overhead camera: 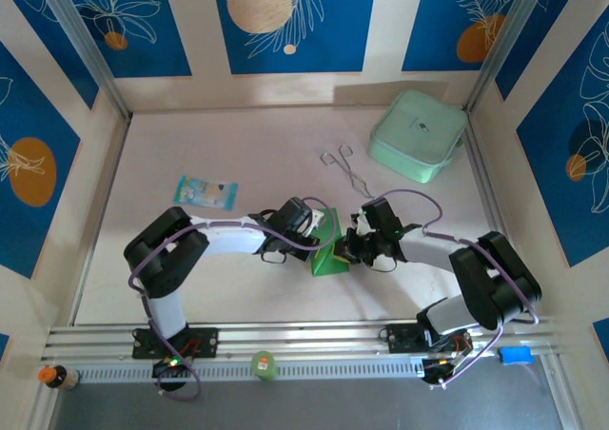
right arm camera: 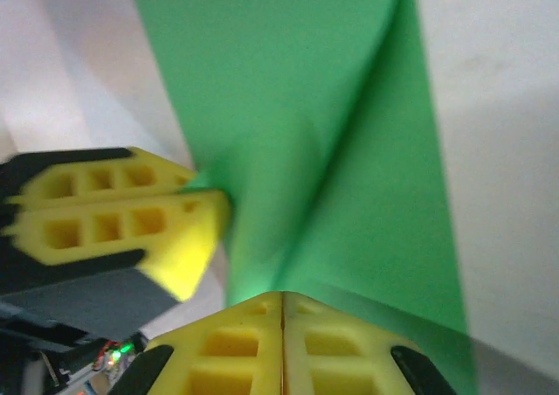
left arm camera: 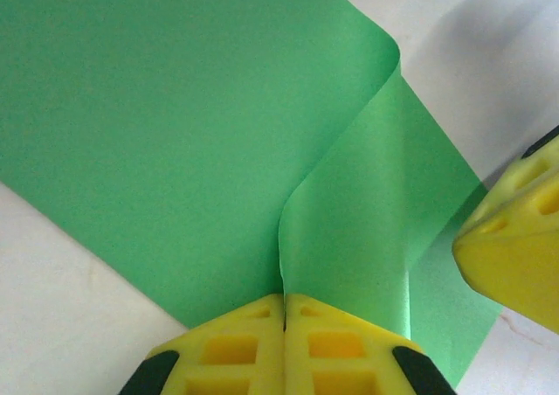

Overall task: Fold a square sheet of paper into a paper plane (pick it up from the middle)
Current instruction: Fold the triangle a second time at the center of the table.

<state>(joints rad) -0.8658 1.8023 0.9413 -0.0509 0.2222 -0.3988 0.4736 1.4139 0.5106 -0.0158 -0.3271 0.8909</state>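
1. Top view: both arms bend inward and meet just right of the middle of the counter [overhead camera: 238, 154]. The left end effector [overhead camera: 322, 234] and the right end effector [overhead camera: 350, 249] face each other, close together
2. The square sheet of paper [overhead camera: 328, 259] sits between the two end effectors. It is bright green, folded up into a raised wedge shape, with its lower edge near or on the counter; contact cannot be told from above
3. Left wrist view: the left end effector [left arm camera: 284, 301] has its yellow pads pressed together with no gap, pinching a curled fold of the paper [left arm camera: 175, 133]. The crease runs straight into the seam between the pads. One flap lies broad and flat to the left, the other bows up to the right
4. Same view: a yellow finger [left arm camera: 515, 246] of the right end effector shows at the right edge, against the paper's far margin
5. Right wrist view (blurred): the right end effector [right arm camera: 282, 297] is closed pad to pad on the lower edge of the paper [right arm camera: 332, 107]. The left end effector [right arm camera: 205, 204] comes in from the left, also closed, its tips on the sheet
6. Elsewhere on the counter, well apart from the paper: mint-green box [overhead camera: 417, 135] at far right, metal tongs [overhead camera: 347, 168] just left of it, light-blue packet [overhead camera: 205, 191] at left
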